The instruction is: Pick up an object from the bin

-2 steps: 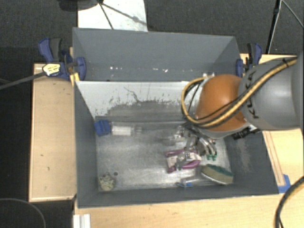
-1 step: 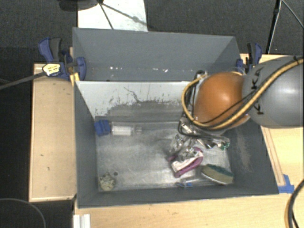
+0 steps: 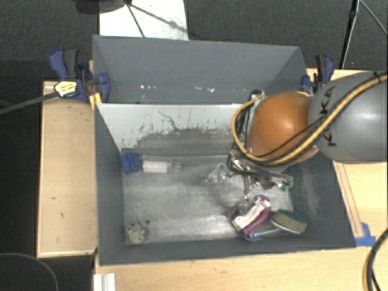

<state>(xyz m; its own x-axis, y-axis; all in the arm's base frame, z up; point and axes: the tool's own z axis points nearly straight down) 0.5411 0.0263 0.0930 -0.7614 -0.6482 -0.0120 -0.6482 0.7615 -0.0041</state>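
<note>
Near wall, 5 o'clock: a purple-and-white thing (image 3: 250, 218) lies just inside the near side of the bin (image 3: 182, 71), touching a dark green oval pad (image 3: 290, 222) at its 3 o'clock.
Near wall, 7 o'clock: a small tan lump (image 3: 137, 231) sits alone, well apart from the rest.
Jaws: they hang just above the purple-and-white thing, at its 12 o'clock, below the arm's orange cover (image 3: 279, 123). We cannot tell whether they are spread or pressed together, and we see nothing between them.
Middle: a crumpled clear scrap (image 3: 215, 174) lies near the jaws, at their 10 o'clock.
Far floor, 10 o'clock: a clear tube with a blue cap (image 3: 145, 164) lies on its side, well apart from the jaws.
Task's thing: we take it to be the purple-and-white thing, the one nearest the jaws.
Step in hand: by our reading, the last lowering before a grasp; nothing is lifted yet.
Doing it well: we would come straight down with the jaws wide, centred on the purple-and-white body. We would keep them off the green pad at 3 o'clock and the near wall at 6 o'clock, and close only once both sides are bracketed.
Risk: the two touching things could be pinched together, or the pad nudged so the grip slips.
</note>
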